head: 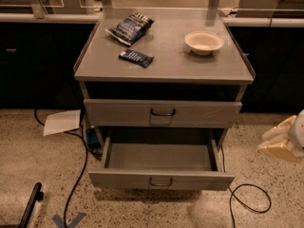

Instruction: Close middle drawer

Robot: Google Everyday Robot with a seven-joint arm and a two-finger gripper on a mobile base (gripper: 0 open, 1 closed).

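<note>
The middle drawer is pulled out from the grey cabinet. It is a wide shallow grey tray, empty inside, with a low front panel and a small dark loop handle at centre. Above it, the top drawer sits nearly flush, with its own loop handle. My gripper, cream-coloured, is at the right edge of the view. It is to the right of the open drawer, about level with it, and well clear of its front panel and handle.
On the cabinet top lie a dark chip bag, a small dark snack bar and a white bowl. Black cables and a white sheet of paper lie on the speckled floor. Dark counters stand behind.
</note>
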